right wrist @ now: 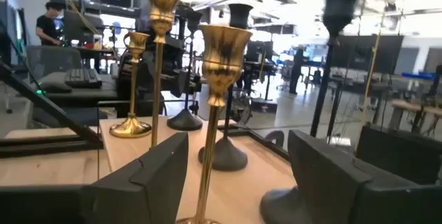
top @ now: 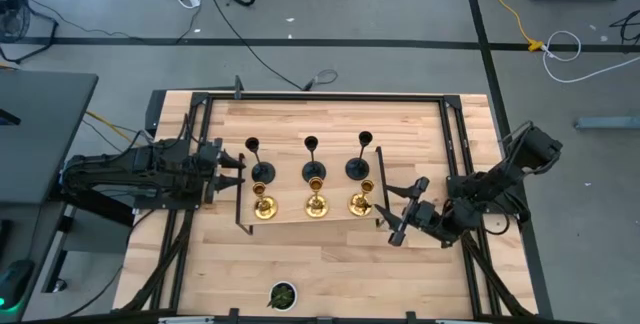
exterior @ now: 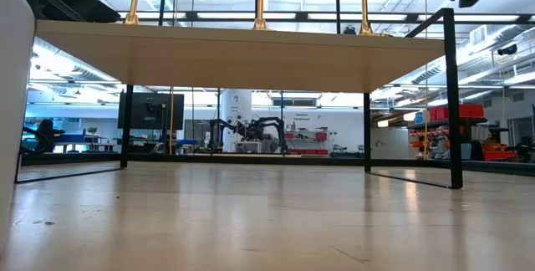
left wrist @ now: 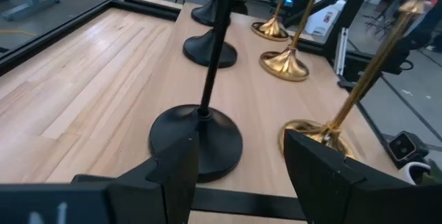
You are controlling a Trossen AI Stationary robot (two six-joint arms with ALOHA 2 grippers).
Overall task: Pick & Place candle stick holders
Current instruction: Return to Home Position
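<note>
Table-top robot scene: a wooden table (top: 330,254) carries a raised shelf (top: 288,190) at its centre, with a dark robot arm on either side. The left end effector (top: 236,169) sits at the shelf's left end, its fingers spread and holding nothing. Its wrist view shows the leftmost black holder (left wrist: 197,141) just ahead of one finger and the leftmost gold holder (left wrist: 314,133) just ahead of the other, neither one touched. The right end effector (top: 407,210) hangs just off the shelf's right end, its fingers also spread wide and empty. The rightmost gold holder (right wrist: 219,79) stands upright in front of the gap. All six candle stick holders stand on the shelf in two rows, three black holders (top: 314,171) in one and three gold holders (top: 316,206) beside them, in pairs. A small white round pot (top: 282,295) with green inside lies near the table's edge, well apart from the shelf.
</note>
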